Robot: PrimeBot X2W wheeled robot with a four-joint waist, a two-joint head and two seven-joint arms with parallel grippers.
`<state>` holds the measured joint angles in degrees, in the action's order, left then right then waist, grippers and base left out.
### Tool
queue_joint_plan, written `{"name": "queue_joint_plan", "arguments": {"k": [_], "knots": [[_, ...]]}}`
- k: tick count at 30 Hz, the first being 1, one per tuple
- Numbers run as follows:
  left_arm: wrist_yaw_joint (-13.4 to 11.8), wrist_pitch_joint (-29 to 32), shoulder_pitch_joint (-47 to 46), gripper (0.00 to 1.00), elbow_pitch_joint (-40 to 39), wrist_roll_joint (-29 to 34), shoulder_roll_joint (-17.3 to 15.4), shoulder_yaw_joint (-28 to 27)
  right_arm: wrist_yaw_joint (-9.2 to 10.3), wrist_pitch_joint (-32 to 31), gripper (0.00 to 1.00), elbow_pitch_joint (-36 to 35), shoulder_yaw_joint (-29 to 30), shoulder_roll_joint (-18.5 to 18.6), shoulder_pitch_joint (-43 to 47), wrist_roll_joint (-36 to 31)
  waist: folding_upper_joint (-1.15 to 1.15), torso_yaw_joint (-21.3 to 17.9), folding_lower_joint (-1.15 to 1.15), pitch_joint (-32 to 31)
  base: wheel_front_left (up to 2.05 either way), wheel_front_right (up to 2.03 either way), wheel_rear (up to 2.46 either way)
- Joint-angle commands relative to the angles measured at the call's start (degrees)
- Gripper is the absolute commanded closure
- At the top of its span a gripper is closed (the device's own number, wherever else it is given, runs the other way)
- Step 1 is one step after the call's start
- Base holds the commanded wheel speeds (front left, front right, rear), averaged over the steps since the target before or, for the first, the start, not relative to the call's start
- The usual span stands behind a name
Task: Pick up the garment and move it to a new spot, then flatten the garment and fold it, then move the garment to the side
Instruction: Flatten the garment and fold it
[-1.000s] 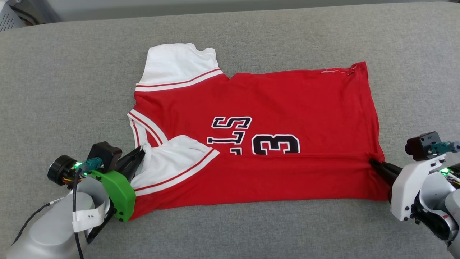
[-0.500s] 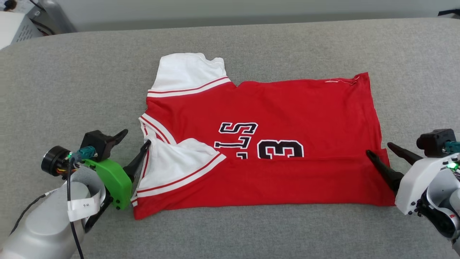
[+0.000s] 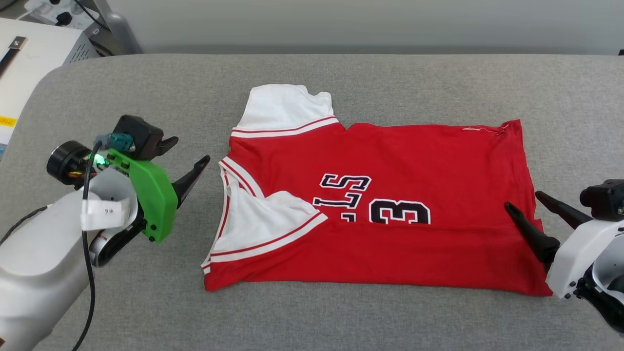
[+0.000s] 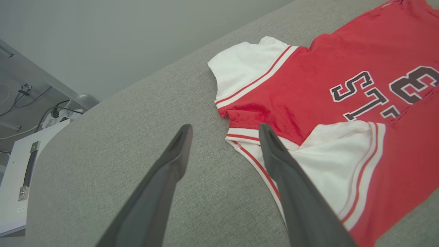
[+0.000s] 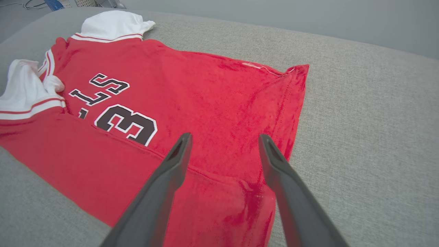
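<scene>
The garment, a red jersey with white sleeves, lies flat on the grey padded surface. Its near edge is folded up over part of the black lettering and the number 3. My left gripper hangs open just left of the collar, apart from the cloth, with nothing between its fingers. In the left wrist view the left gripper points at the collar edge of the garment. My right gripper stands open over the garment's right hem. In the right wrist view the right gripper hovers over the garment with nothing held.
A white cabinet with cables stands beyond the surface's far left corner, also seen in the left wrist view as the white cabinet. A grey wall runs behind. Bare grey surface extends right of the hem.
Both grippers opened and let go of the garment. The left gripper drew back to the left of the collar. The head camera tilted, shifting the whole picture.
</scene>
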<state>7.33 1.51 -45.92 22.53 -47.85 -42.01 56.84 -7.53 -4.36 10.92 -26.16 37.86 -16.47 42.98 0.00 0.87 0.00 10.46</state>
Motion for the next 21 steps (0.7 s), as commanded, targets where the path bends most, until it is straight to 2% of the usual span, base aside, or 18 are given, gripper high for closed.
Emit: {"name": "queue_joint_plan", "arguments": {"k": [1,5,9,15,21], "knots": [[0.2,3.3,-2.0,0.00,-1.6,-2.9,-0.8,1.0,0.04,-0.5,0.00,-0.6,0.6,-0.6,1.0,-0.8,0.00,0.4,0.00,-0.4,0.00,0.00,0.00],[0.2,13.9,-5.1,0.00,-3.8,-8.7,-2.3,3.9,0.04,-1.6,0.00,-1.6,1.8,-1.5,2.0,-1.7,0.00,0.6,0.00,-0.8,0.00,0.00,0.00],[0.2,21.9,-7.0,0.00,-4.1,-13.6,-2.7,6.1,0.04,-2.7,0.00,-2.2,2.3,-2.2,2.6,-2.1,0.00,0.3,0.00,-1.3,0.00,0.00,0.00],[0.2,30.8,-7.4,0.00,-2.9,-19.9,-2.0,9.3,0.04,-3.7,0.00,-2.8,3.0,-2.6,3.1,-1.8,0.00,-0.3,0.00,-1.4,0.00,0.00,0.00],[0.2,34.4,-6.3,0.00,-1.5,-21.0,-0.7,13.0,0.04,-4.3,0.00,-2.7,3.1,-3.0,3.0,-1.7,0.00,-1.0,0.00,-1.4,0.00,0.00,0.00]]}}
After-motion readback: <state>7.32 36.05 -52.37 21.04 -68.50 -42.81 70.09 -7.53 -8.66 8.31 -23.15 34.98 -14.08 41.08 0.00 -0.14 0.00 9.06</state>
